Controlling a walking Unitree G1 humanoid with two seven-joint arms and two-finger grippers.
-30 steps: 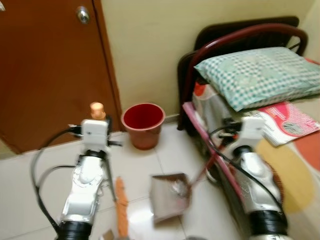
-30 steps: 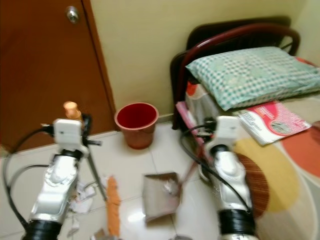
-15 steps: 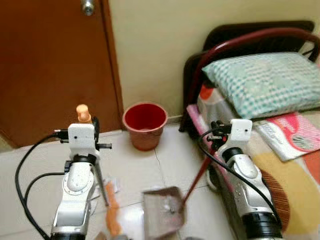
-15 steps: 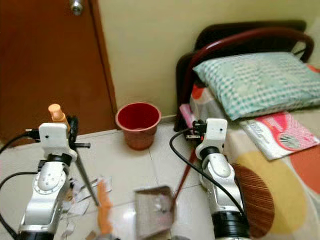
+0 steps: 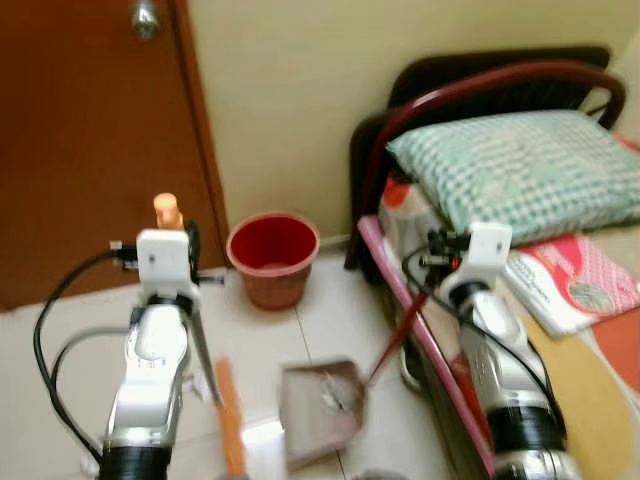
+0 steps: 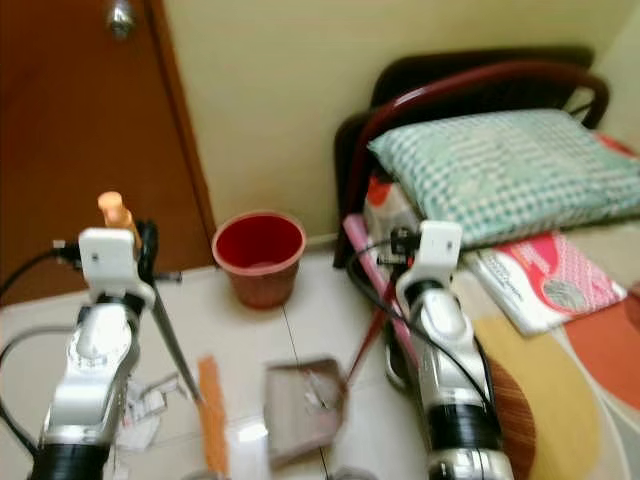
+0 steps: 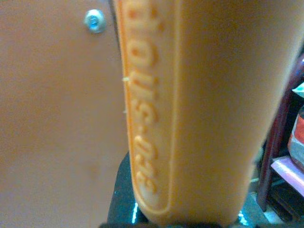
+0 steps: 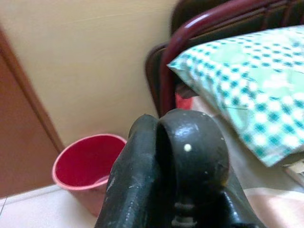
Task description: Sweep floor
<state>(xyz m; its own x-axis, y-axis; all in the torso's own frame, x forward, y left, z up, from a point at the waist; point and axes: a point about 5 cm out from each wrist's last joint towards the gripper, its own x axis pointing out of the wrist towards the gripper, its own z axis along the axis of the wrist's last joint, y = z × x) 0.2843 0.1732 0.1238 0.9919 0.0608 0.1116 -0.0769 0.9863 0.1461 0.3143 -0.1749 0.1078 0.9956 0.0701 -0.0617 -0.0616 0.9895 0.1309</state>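
Seemingly a home bedroom: bed (image 5: 560, 330) with pillow (image 5: 520, 165), wooden door (image 5: 90, 140).

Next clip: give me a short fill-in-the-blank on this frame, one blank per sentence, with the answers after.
1. The bucket standing by the wall is coloured ____.
2. The dustpan holds crumpled paper and rests on the ____.
3. The left gripper holds a broom whose handle end is coloured ____.
4. On the bed, the checked pillow lies above a pink ____.

Missing words: red; floor; orange; magazine
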